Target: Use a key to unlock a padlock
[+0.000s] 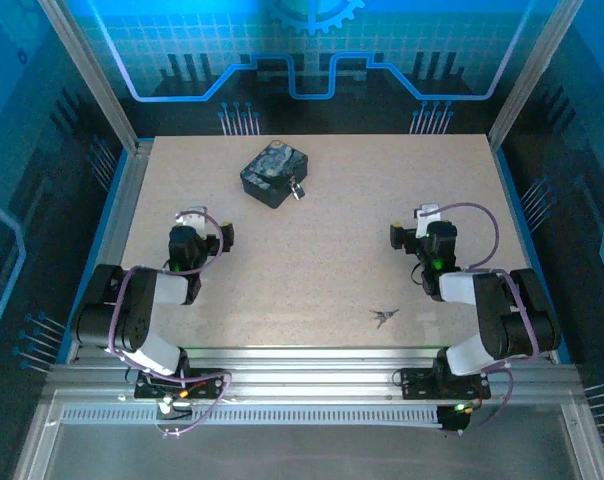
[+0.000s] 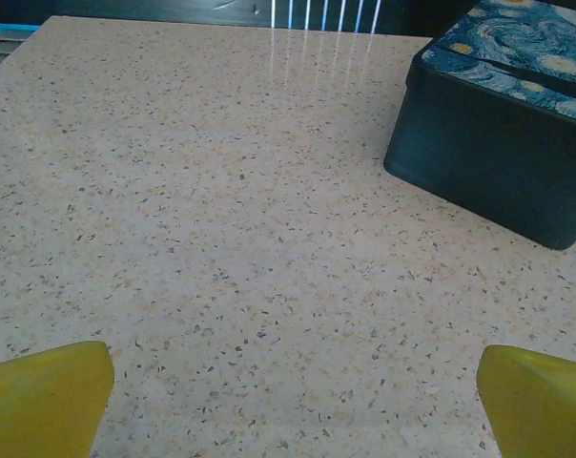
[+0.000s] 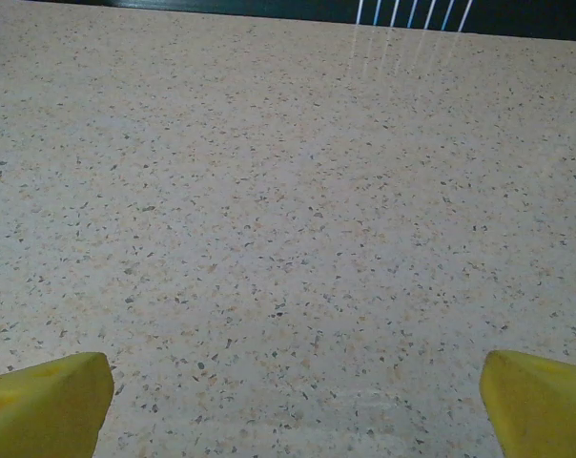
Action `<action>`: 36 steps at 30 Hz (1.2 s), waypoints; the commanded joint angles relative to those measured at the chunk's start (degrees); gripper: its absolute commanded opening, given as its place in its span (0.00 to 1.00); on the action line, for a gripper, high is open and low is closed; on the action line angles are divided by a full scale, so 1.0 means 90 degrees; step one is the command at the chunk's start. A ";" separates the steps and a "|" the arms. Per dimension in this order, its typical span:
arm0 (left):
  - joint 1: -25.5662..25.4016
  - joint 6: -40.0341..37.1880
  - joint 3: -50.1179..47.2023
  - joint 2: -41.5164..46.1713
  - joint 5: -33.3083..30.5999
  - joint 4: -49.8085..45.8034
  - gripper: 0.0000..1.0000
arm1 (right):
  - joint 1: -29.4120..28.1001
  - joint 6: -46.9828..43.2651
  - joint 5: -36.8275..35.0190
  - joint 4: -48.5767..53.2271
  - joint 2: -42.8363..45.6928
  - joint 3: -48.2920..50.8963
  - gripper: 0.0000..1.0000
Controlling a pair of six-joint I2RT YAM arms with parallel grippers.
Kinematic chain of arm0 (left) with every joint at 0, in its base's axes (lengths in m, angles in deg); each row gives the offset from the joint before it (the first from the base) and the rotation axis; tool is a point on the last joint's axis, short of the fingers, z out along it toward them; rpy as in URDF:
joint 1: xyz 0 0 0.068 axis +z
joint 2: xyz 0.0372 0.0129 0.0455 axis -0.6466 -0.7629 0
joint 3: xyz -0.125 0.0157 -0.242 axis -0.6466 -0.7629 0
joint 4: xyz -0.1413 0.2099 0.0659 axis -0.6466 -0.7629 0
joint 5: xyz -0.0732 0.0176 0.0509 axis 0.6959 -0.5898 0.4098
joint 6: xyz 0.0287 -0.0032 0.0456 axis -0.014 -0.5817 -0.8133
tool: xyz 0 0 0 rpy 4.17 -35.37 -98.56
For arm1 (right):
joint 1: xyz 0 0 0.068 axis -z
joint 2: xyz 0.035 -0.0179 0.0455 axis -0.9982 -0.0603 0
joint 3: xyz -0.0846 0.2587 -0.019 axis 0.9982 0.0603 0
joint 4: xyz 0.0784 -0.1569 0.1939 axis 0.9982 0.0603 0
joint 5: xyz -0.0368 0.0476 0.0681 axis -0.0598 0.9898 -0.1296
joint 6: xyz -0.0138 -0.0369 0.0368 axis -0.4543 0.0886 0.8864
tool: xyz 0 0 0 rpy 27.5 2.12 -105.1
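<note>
Desk [image 1: 312, 250]: tin box [image 1: 274, 172] upper centre of overhead view. Left gripper [image 2: 293, 401] and right gripper [image 3: 293, 405] both spread, empty. Padlock [image 1: 297, 187] at box's lower-right edge: probably hard, slick; pinch body. Key [image 1: 385, 317] lower right of centre: thin, light, likely skids; take by head.

Left fingers [image 2: 45, 396], right fingers [image 3: 45, 401] wide apart

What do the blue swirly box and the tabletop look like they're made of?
Box: probably printed tin or similar thin metal, with smooth dark walls and a swirl-print lid, though plastic can't be excluded. Tabletop: speckled stone-look composite or laminate, semi-gloss, since bright streaks reflect near its far edge.
</note>
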 commanded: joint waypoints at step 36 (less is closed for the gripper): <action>0.0247 0.0089 0.0230 0.0276 0.0082 -0.0314 0.99 | 0.0002 -0.0097 -0.0039 0.1167 0.0477 -0.0597 0.99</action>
